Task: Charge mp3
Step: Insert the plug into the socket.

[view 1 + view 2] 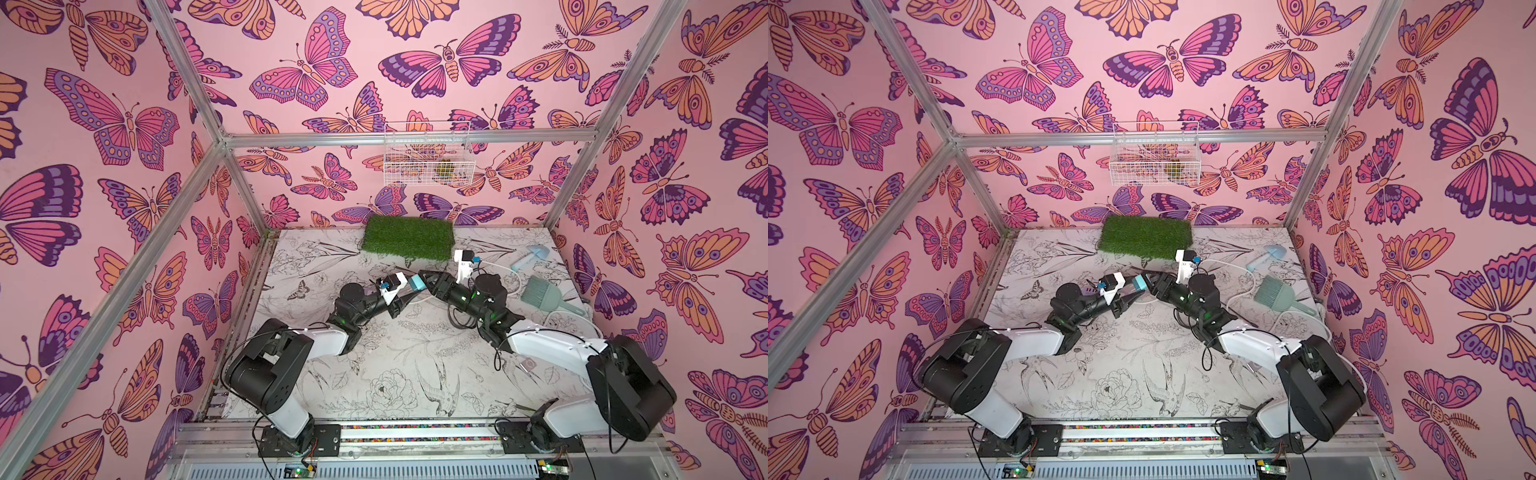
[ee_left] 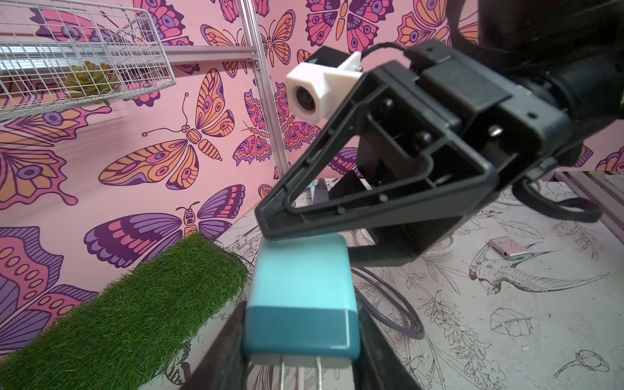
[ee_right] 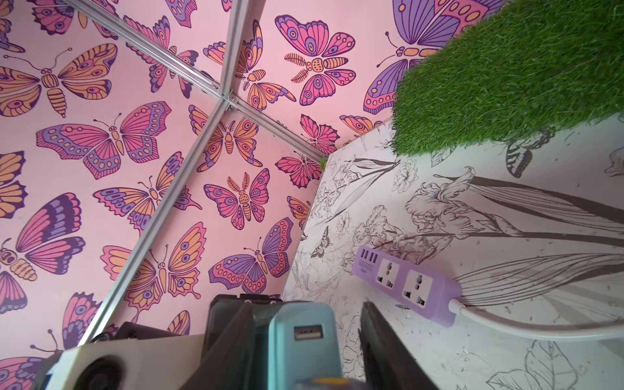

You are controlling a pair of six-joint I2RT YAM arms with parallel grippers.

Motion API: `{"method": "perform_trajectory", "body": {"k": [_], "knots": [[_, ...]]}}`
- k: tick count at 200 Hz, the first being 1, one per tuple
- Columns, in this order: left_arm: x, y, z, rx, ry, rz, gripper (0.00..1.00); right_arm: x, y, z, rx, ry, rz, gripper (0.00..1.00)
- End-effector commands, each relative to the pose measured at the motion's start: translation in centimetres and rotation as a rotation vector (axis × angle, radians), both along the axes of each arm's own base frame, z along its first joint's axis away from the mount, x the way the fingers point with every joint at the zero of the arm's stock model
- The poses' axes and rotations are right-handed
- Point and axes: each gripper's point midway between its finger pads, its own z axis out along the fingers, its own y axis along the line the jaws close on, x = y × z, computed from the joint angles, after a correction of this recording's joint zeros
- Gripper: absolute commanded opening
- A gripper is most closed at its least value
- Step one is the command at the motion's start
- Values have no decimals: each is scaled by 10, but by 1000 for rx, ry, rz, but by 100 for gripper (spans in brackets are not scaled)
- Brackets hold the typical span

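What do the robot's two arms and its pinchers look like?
Each arm has white shells with chunky black joints, thin black cables looping alongside and tiny green lights. The left gripper and right gripper are black, with long wedge-shaped fingers that have open triangular frames. A small white block with a round camera lens sits on each wrist.

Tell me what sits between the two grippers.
The teal charger block, meeting the left gripper and right gripper in both top views.
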Motion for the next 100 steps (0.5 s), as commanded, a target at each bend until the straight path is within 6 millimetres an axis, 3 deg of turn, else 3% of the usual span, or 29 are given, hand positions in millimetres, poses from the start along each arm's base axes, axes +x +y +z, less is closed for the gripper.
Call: {"method": "perform_trajectory", "body": {"k": [1,29,100], "knots": [[4,8,18,-58,-38,30,0,-7,6,5,54,1,37,55],[1,7,21,-63,-43,16,0,-11,7,3,35,3,32,63],[-6,7,18,-70,-26,-1,0,-14,14,21,92,-82,55,34]]}}
